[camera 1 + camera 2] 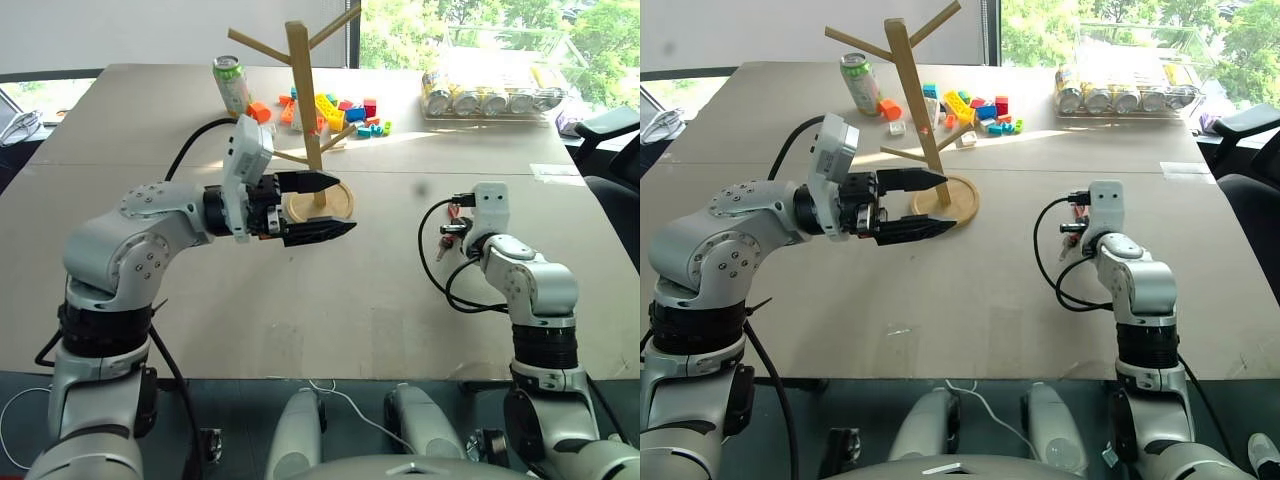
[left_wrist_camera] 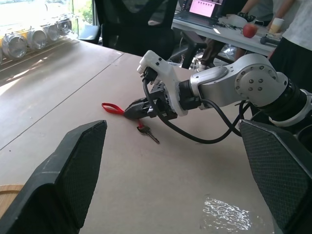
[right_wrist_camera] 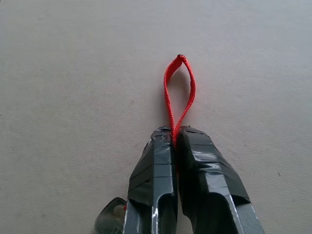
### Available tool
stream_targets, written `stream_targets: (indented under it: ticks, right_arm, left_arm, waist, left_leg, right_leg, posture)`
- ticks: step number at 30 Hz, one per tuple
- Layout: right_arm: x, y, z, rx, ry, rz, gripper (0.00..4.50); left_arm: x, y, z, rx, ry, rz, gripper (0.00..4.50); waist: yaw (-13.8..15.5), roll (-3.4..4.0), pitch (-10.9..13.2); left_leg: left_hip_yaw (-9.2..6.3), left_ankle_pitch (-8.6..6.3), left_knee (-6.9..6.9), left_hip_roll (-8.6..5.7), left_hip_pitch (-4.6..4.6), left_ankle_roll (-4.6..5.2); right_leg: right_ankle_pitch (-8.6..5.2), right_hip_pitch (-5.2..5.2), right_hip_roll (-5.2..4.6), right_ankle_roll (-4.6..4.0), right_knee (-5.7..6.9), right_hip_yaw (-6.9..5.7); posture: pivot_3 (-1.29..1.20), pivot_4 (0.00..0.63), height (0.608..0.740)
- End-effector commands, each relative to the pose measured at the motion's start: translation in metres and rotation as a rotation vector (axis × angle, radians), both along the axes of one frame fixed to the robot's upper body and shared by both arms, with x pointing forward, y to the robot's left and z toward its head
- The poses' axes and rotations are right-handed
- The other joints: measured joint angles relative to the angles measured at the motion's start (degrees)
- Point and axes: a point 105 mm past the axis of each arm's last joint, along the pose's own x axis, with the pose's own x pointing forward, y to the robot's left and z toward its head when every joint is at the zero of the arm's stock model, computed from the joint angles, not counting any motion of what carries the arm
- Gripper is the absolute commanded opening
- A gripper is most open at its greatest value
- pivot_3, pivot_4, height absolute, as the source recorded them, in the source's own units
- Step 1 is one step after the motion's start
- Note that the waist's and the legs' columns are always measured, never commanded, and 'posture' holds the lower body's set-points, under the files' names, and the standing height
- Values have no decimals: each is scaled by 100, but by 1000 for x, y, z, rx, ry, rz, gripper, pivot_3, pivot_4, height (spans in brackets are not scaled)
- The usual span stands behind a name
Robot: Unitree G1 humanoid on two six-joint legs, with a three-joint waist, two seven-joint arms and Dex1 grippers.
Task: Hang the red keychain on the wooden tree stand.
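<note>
Right now the red keychain [image 3: 178, 90] lies flat on the table [image 3: 73, 73], and the right gripper [image 3: 174, 139] has its two black fingers pressed together on the bottom end of the loop, pinching the cord between them. Most of the loop sticks out past the fingertips, open like a little ring. The silver key [image 2: 147, 133] hangs off the same end, down by the fingers, and rests on the table. This thing looks very light, so lifting it should be easy. The cord looks soft and floppy, so the loop may sag or fold shut once it is in the air, and the key will likely swing. Holding it low near the key, as it is held now, seems a good spot, because it leaves the loop free to slip over a peg. The wooden tree stand [image 1: 300, 90] stands well apart, over by the left gripper [image 1: 325, 205], whose fingers are spread wide with the stand's round base just behind them. The pegs are thin and point upward, so the small loop must be aimed with care.
</note>
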Motion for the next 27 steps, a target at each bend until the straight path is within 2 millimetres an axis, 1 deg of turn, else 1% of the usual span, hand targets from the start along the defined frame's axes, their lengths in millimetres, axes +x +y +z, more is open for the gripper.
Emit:
stream_targets:
  ticks: [1,3,5,7,9,13,15,19,21,27]
  right_arm:
    - [-6,14,-6,-7,11,90,64]
    - [-8,18,1,5,-24,136,64]
    - [-13,20,12,-17,-78,208,64]
    - [-21,25,26,3,-143,286,64]
    - [-32,31,38,-2,-203,371,64]
    - [-66,52,70,-6,-390,588,64]
    - [-75,59,80,-1,-459,634,64]
    - [-81,73,104,13,-610,670,64]
    - [-82,80,115,10,-672,697,64]
    - [-83,98,133,-11,-808,776,64]
  left_arm:
    - [-3,-1,13,-16,-49,-11,4500]
    - [-3,0,12,-15,-50,-7,4500]
    - [-3,2,12,-14,-50,-3,4500]
    - [-3,6,12,-12,-45,3,4500]
    - [-4,10,12,-20,-33,15,4500]
    - [-8,28,14,-64,-5,85,4500]
    - [-10,33,16,-91,2,117,4500]
    - [-14,42,20,-133,-5,190,4500]
    - [-14,47,25,-163,-15,228,4500]
    - [-20,54,43,-268,-41,285,4500]
  waist:
    - [1,0,0]
    - [5,0,0]
    - [5,1,1]
    - [11,3,2]
    - [19,6,4]
    - [16,9,6]
    - [17,8,6]
    - [32,8,6]
    - [43,8,6]
    - [96,8,6]
  left_leg:
    - [0,0,0,0,-1,0]
    - [0,0,-2,0,-2,0]
    - [0,0,-2,0,-3,0]
    - [0,0,-3,0,-4,0]
    - [0,0,-3,0,-6,0]
    - [1,0,-3,-1,-7,0]
    - [-3,0,-4,1,-6,0]
    - [-3,0,2,1,-6,0]
    - [-1,0,5,1,-6,-1]
    - [-2,0,5,1,-6,-1]
  right_leg:
    - [0,0,0,0,0,0]
    - [0,0,0,0,-2,0]
    - [0,-1,0,0,-3,0]
    - [0,-1,0,0,-4,-1]
    - [0,-2,-1,0,-4,-1]
    - [-1,-2,-4,2,-6,-1]
    - [-4,-2,-2,6,-6,-3]
    - [-8,-1,-3,13,-3,-4]
    - [-7,-1,-4,11,-3,-3]
    - [-1,0,-6,1,-4,-5]
  posture:
    - [0,150,740]
    - [0,150,740]
    - [0,150,740]
    - [0,150,740]
    - [0,150,740]
    - [0,150,740]
    - [0,150,740]
    - [0,150,740]
    - [0,150,740]
    - [0,150,740]
